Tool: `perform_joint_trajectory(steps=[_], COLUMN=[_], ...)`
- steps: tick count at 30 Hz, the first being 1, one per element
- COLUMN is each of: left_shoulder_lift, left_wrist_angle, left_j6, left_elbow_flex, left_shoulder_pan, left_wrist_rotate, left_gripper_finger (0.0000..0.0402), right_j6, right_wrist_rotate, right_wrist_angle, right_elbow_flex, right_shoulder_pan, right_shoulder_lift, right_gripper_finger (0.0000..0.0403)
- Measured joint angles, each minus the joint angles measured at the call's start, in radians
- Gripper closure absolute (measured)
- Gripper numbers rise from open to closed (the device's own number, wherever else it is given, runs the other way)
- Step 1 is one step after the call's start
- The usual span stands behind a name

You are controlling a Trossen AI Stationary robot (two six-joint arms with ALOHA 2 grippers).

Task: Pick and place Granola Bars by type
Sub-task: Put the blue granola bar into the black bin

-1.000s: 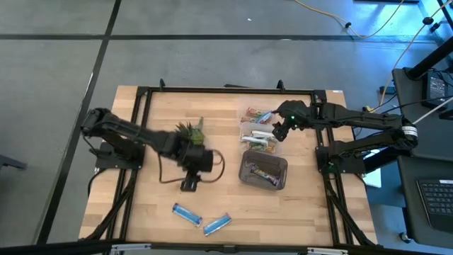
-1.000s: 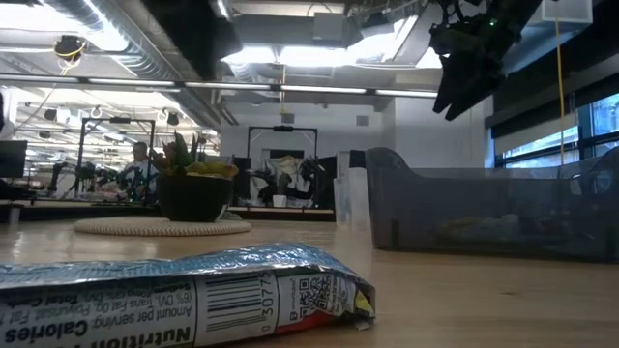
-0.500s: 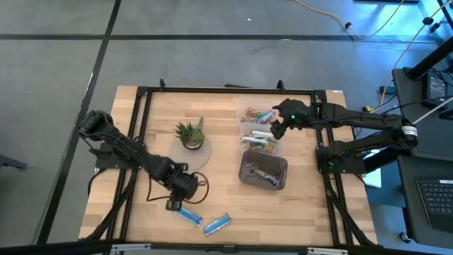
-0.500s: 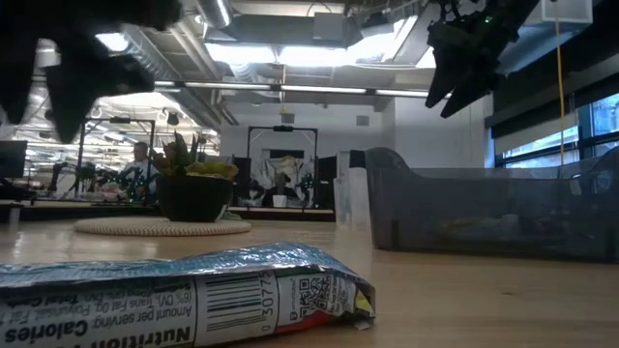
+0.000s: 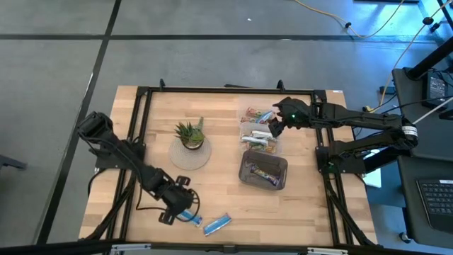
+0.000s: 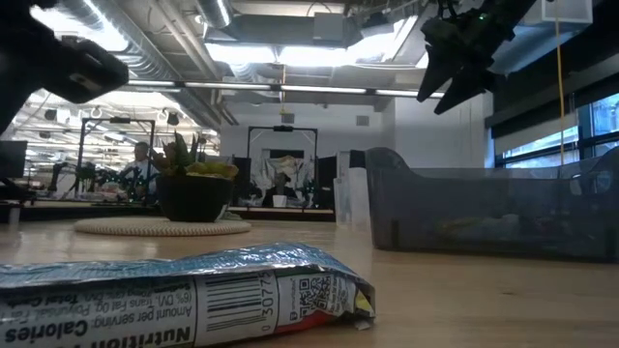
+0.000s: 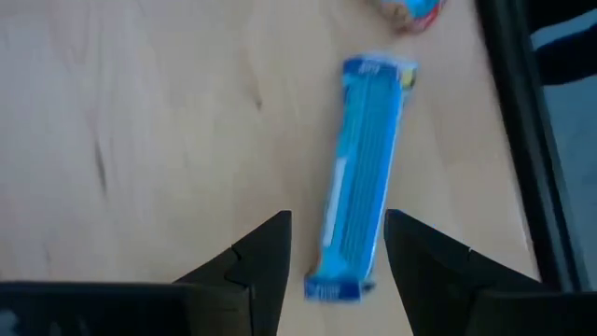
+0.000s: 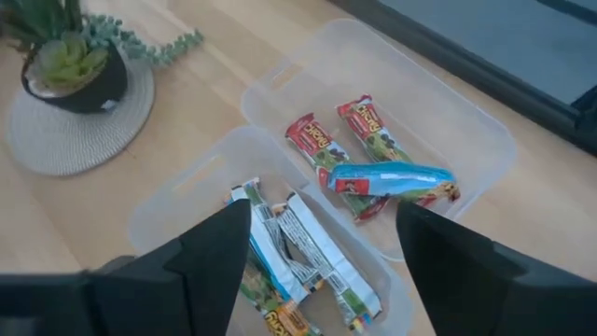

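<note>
blue bar (image 7: 364, 177) lay flat at desk (image 5: 226, 184) front edge | our left hand (image 7: 336, 257) was open, empty, straddling its end | we judged: centre, then close | right hand (image 8: 322, 257) open, empty, over bins (image 8: 466, 121)

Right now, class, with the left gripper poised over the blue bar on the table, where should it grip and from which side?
Grip the blue bar across its narrow width near the middle, coming straight down from above. It lies flat on the table, long and thin, and the open left gripper already straddles its near end, so the fingers would close on its long edges.
</note>
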State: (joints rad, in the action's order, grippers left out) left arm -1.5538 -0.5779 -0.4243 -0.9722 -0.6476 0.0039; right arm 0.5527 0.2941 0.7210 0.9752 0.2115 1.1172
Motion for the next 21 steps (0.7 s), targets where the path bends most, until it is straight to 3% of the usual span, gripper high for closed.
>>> perform_joint_trajectory(steps=[10, 21], left_shoulder_lift=[-0.096, -0.214], left_wrist_angle=[0.166, 0.187], left_j6=[0.025, -0.037], left_elbow_flex=[0.0, 0.0], left_shoulder_pan=[-0.072, -0.087], left_wrist_rotate=[-0.046, -0.075], left_gripper_finger=[0.0236, 0.0237], right_j6=[0.027, 0.045], right_wrist_rotate=[0.0, 0.0], right_wrist_angle=[0.0, 0.001], right_elbow_flex=[0.0, 0.0], right_shoulder_pan=[0.0, 0.0], right_shoulder_lift=[0.0, 0.0], right_gripper_finger=[0.0131, 0.0131])
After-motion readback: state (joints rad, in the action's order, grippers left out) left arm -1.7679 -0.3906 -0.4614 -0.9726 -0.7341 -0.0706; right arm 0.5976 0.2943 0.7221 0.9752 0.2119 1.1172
